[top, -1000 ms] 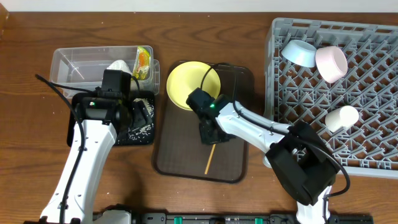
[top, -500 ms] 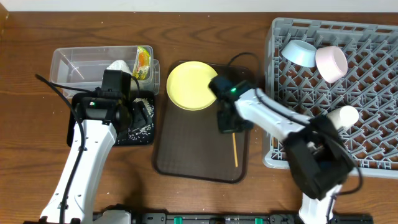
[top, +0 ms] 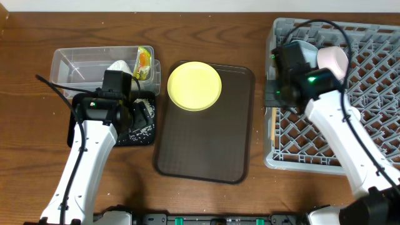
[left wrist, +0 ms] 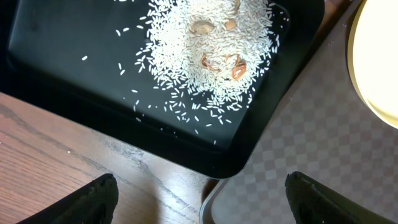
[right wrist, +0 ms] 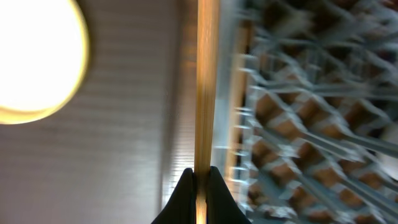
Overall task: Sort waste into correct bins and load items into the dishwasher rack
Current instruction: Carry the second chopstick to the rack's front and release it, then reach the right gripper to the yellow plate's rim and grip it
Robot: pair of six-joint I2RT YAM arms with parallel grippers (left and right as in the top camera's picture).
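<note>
Upper right of the overhead frame: the right arm sits over the left edge of the grey dishwasher rack (top: 369, 125). The right wrist view is blurred. It shows the right gripper (right wrist: 200, 186) fully closed, tips pinching a thin wooden chopstick (right wrist: 207, 87) that runs straight up the frame, with rack lattice to its right. Possibly both sticks are pinched together; the blur does not let me tell.

The yellow plate (top: 194, 85) lies on the upper left part of the brown serving tray (top: 203, 150), centre frame. A pink bowl (top: 334, 59) sits in the rack's upper left area, just beside the arm.

Left side: the left gripper (left wrist: 200, 186) is spread wide with nothing between its fingers. It hangs over a corner of the black tray (left wrist: 74, 81), which holds a heap of rice scraps (left wrist: 205, 50).

The clear tub (top: 81, 62), upper left, holds the white napkin (top: 119, 65), with the wrapper (top: 144, 60) at its right end
</note>
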